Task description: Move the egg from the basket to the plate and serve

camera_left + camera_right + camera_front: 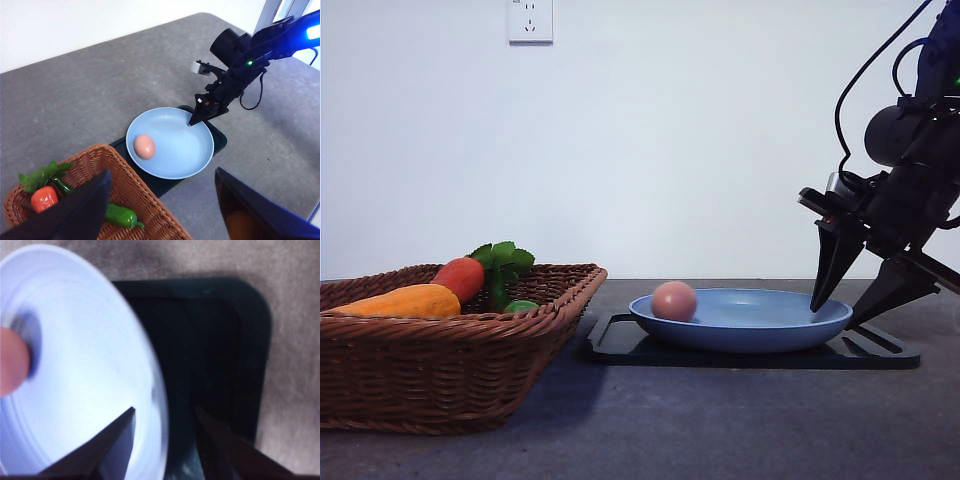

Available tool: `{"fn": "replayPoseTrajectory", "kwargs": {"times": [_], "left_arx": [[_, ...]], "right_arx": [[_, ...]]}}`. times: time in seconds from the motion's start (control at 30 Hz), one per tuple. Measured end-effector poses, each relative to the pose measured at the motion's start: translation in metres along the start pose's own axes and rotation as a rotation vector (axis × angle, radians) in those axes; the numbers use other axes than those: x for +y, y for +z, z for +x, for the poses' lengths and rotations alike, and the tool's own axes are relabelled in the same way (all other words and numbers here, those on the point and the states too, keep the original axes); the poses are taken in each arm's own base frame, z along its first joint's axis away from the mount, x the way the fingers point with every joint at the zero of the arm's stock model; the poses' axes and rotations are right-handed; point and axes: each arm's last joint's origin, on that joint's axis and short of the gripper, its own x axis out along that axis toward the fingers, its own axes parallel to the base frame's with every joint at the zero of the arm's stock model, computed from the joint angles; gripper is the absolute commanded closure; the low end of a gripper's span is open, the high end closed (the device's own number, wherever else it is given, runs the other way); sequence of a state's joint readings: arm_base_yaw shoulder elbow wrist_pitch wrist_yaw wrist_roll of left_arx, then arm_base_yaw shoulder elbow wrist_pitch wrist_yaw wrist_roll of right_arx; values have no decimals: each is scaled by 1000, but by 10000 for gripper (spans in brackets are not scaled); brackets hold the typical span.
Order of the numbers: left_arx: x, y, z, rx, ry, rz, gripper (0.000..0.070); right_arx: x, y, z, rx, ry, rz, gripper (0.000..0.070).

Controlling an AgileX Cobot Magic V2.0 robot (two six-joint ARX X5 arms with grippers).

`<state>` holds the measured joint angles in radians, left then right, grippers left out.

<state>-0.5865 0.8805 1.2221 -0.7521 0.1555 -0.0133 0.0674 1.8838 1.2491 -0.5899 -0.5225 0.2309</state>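
The pinkish-brown egg (674,301) (145,146) (12,360) lies on the left part of the light blue plate (760,330) (180,145) (90,365). The plate rests on a black tray (620,345) (218,136) (215,340). My right gripper (836,313) (197,120) (165,409) is open and straddles the plate's right rim, one finger inside and one outside. The brown wicker basket (450,350) (125,185) stands left of the plate. My left gripper (162,172) hangs open and empty high above the basket's edge and the plate.
In the basket lie a rounded red vegetable, green leaves, a yellow-orange vegetable (400,301) and a green pepper (120,216). Grey tabletop surrounds the tray. A white wall with a socket (530,20) stands behind.
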Motion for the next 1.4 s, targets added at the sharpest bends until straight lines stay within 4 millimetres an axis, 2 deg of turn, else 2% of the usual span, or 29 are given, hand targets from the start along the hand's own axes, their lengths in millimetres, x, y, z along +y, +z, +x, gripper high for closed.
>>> {"fn": "replayPoseTrajectory", "kwargs": {"times": [0.1, 0.2, 0.33, 0.4, 0.47, 0.67, 0.77, 0.9, 1.03, 1.13, 1.27, 1.4], "left_arx": [[1, 0, 7, 20, 0, 5, 315], [3, 1, 17, 39, 0, 22, 405], [7, 0, 36, 95, 48, 43, 617], [12, -2, 48, 134, 96, 49, 700], [18, -4, 61, 176, 122, 50, 700], [42, -15, 91, 301, 180, 16, 700], [59, -18, 95, 307, 234, -19, 700], [75, -27, 92, 263, 299, -58, 700], [74, -44, 86, 188, 318, -71, 700], [70, -58, 80, 72, 326, -63, 700], [65, -90, 74, -60, 334, -77, 700], [59, -125, 69, -119, 334, -100, 700]], "right_arx": [[0, -2, -9, 6, -5, 12, 486], [6, -5, -29, -22, -5, -3, 559], [22, -13, -64, -69, 0, -48, 616], [31, -20, -78, -77, -7, -72, 659], [43, -30, -89, -84, -51, -114, 700], [89, -62, -114, -188, -238, -305, 700], [105, -85, -124, -297, -320, -393, 700], [114, -116, -134, -496, -354, -477, 700], [112, -146, -141, -679, -319, -525, 700], [102, -165, -142, -801, -294, -532, 700], [85, -183, -131, -921, -254, -531, 700], [67, -195, -111, -959, -240, -529, 700]]}}
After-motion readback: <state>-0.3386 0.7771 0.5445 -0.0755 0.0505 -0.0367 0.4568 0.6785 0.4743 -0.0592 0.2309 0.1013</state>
